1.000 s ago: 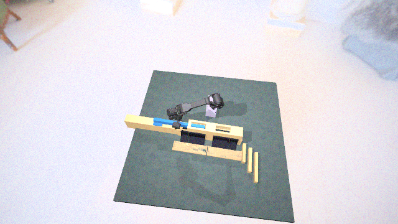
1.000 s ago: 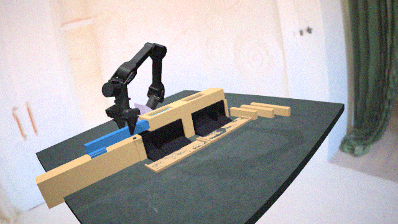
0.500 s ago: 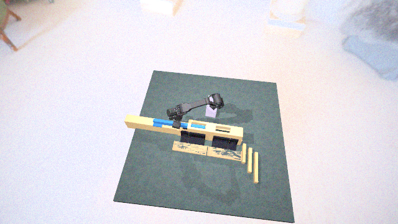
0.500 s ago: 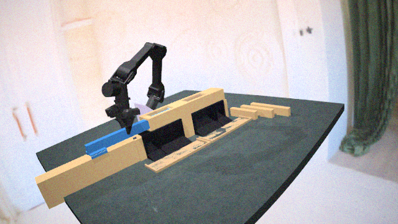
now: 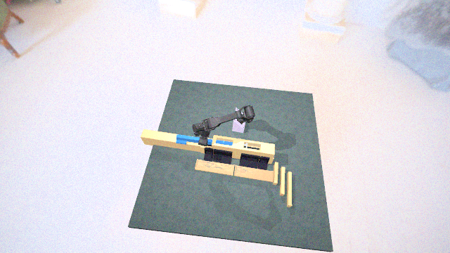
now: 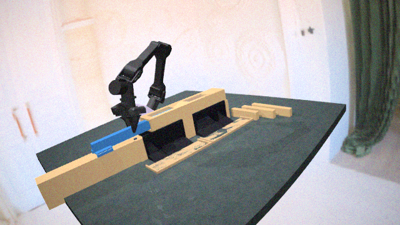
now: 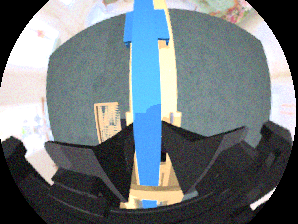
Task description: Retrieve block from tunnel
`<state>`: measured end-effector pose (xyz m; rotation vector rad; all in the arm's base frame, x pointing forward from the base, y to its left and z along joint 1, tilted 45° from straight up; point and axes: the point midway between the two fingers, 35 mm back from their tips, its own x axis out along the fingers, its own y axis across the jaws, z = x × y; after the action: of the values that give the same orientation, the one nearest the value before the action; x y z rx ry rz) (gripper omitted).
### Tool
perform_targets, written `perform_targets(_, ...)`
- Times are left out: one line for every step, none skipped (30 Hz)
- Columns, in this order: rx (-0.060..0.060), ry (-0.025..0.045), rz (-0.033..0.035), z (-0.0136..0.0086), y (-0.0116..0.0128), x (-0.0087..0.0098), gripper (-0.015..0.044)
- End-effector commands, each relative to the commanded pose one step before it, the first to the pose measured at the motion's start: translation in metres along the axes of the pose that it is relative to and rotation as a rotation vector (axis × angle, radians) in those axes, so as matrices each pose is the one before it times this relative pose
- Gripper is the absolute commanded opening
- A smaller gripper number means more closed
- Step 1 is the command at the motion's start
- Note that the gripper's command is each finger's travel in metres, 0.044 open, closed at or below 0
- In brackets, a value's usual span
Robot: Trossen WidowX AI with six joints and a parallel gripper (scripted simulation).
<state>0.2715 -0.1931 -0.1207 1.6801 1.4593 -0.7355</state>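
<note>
Dark desk (image 5: 176,211) (image 6: 219,175) (image 7: 215,75), rail (image 5: 158,138) (image 6: 90,175) (image 7: 171,75) overhanging one edge; gripper (image 5: 203,141) (image 6: 134,129) (image 7: 148,124) part-closed on blue handle (image 5: 186,139) (image 6: 119,135) (image 7: 146,75). Remaining: extraction, lifting of unseen block.

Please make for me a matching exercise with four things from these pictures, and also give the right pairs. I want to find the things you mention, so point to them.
1. gripper (image 5: 203,141) (image 6: 134,129) (image 7: 148,124)
2. handle (image 5: 186,139) (image 6: 120,135) (image 7: 146,75)
3. three loose rods (image 5: 283,180) (image 6: 259,112)
4. table (image 5: 176,211) (image 6: 250,175) (image 7: 215,75)

A. blue
B. dark green-grey
C. lying side by side beyond one end of the tunnel (image 5: 236,151) (image 6: 189,123)
D. closed on the handle

Right pairs: 1-D, 2-A, 3-C, 4-B
</note>
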Motion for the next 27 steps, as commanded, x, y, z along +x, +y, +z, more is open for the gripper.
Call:
perform_targets(0.0013,0.01297,0.00506,-0.01495,0.00134,0.00081,0.0)
perform_targets(0.0004,0.00042,0.00021,-0.00324,-0.00012,-0.00011,0.0)
perform_targets(0.0004,0.00043,0.00021,-0.00324,-0.00016,-0.0001,0.0)
perform_targets(0.0004,0.00045,0.00021,-0.00325,-0.0002,-0.00008,0.0)
perform_targets(0.0004,0.00046,0.00021,-0.00325,-0.00024,-0.00006,0.0)
perform_targets(0.0004,0.00048,0.00021,-0.00325,-0.00028,-0.00005,0.0)
perform_targets(0.0004,0.00049,0.0002,-0.00325,-0.00032,-0.00003,0.0)
perform_targets(0.0003,0.00041,0.00016,-0.00264,-0.00029,-0.00002,0.0)
perform_targets(0.0002,0.00025,0.0001,-0.0016,-0.00019,0.0,0.0)
perform_targets(0.0001,0.00008,0.00003,-0.00053,-0.00006,0.0,0.0)
perform_targets(0.0046,-0.02888,-0.00224,0.01301,-0.00086,-0.00492,0.0026)
perform_targets(0.0,0.0,0.0,0.0,0.0,0.0,0.0052)
perform_targets(0.0,0.0,0.0,0.0,0.0,0.0,0.0079)
perform_targets(0.0,0.0,0.0,0.0,0.0,0.0,0.0105)
perform_targets(0.0,0.0,0.0,0.0,0.0,0.0,0.0131)
perform_targets(0.0,0.0,0.0,0.0,0.0,0.0,0.0158)
perform_targets(-0.0001,0.00044,-0.00001,0.00019,0.00016,-0.00065,0.0184)
perform_targets(-0.0002,0.0009,-0.00001,0.00037,0.00032,-0.00132,0.021)
perform_targets(-0.0002,0.00141,-0.00001,0.00057,0.00049,-0.00206,0.0236)
perform_targets(-0.0003,0.00174,0.0,0.00068,0.00058,-0.00254,0.0262)
perform_targets(-0.0004,0.00211,0.00003,0.00079,0.00067,-0.00309,0.0289)
perform_targets(-0.0004,0.00253,0.00006,0.00089,0.00077,-0.00371,0.0315)
perform_targets(-0.0005,0.00292,0.00011,0.00096,0.00083,-0.00427,0.0341)
perform_targets(-0.0005,0.00313,0.00017,0.00094,0.00082,-0.00458,0.0368)
perform_targets(-0.0005,0.0032,0.00022,0.00088,0.00078,-0.00469,0.0394)
perform_targets(-0.0006,0.00324,0.00028,0.0008,0.00072,-0.00474,0.042)
perform_targets(-0.0005,0.00264,0.00026,0.00058,0.00054,-0.00386,0.044)
